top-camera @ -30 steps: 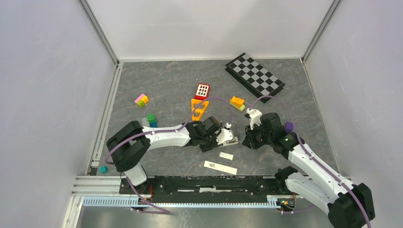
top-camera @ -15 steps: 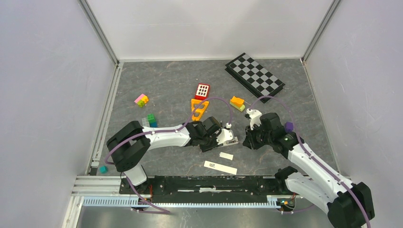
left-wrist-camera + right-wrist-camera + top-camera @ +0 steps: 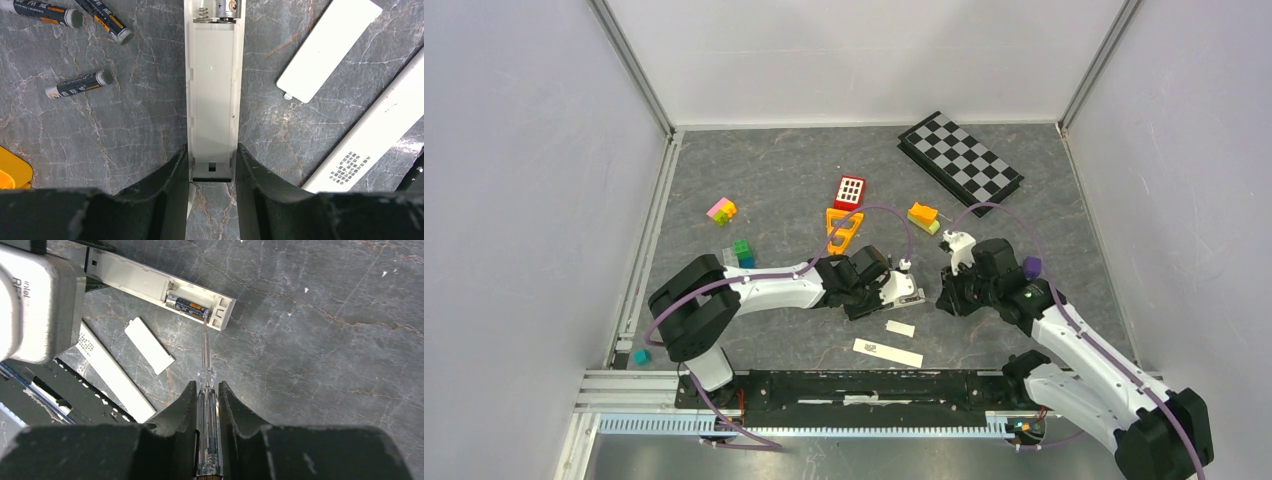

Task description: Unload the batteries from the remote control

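Observation:
The white remote control [image 3: 214, 90] lies face down with its battery bay open, and my left gripper [image 3: 212, 155] is shut on its near end. One battery [image 3: 187, 306] sits in the bay at the far end. Three loose batteries [image 3: 77, 85] lie on the table left of the remote. My right gripper [image 3: 206, 386] is shut on a clear-handled screwdriver [image 3: 207, 430], whose thin shaft reaches the end of the battery in the bay. In the top view the left gripper [image 3: 886, 290] and right gripper [image 3: 946, 295] face each other across the remote [image 3: 904, 292].
The white battery cover [image 3: 327, 47] and a second long white remote [image 3: 370, 140] lie right of the held remote. A checkerboard [image 3: 960, 158] sits at the back right. Toy blocks [image 3: 850, 190] are scattered behind the arms, with an orange one [image 3: 923, 216] nearest the right gripper.

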### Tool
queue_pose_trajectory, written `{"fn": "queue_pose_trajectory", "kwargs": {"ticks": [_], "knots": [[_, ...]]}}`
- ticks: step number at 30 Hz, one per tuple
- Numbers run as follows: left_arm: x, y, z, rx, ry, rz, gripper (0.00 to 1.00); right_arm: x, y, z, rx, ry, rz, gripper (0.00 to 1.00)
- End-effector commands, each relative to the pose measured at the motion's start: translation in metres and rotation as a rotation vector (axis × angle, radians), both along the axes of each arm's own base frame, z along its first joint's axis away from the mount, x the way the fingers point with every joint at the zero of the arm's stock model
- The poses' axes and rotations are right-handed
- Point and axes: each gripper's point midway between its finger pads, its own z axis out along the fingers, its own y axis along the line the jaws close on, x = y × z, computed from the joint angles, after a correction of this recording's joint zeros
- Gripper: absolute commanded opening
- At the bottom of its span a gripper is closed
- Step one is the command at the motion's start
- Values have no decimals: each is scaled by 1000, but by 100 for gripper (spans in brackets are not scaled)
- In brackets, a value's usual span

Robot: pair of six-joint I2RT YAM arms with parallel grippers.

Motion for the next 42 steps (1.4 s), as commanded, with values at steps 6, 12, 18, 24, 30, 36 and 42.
{"fn": "queue_pose_trajectory", "kwargs": {"ticks": [6, 12, 18, 24, 30, 36, 42], "knots": [[2, 1, -2, 28, -12, -17, 3, 9, 1, 14, 1, -35, -22, 0], [3, -1, -1, 24, -14, -21, 3, 7, 3, 5, -6, 9, -13, 0], [2, -1, -2, 26, -10, -21, 3, 4, 13, 10, 39, 6, 41, 0], [2, -3, -1, 22, -8, -25, 3, 0, 38, 39, 205, -39, 118, 0], [2, -1, -1, 24, -9, -22, 3, 5, 35, 41, 192, -60, 92, 0], [3, 0, -1, 26, -12, -18, 3, 9, 25, 23, 135, -37, 28, 0], [2, -1, -1, 25, -12, -19, 3, 12, 20, 15, 101, -28, 1, 0]]}}
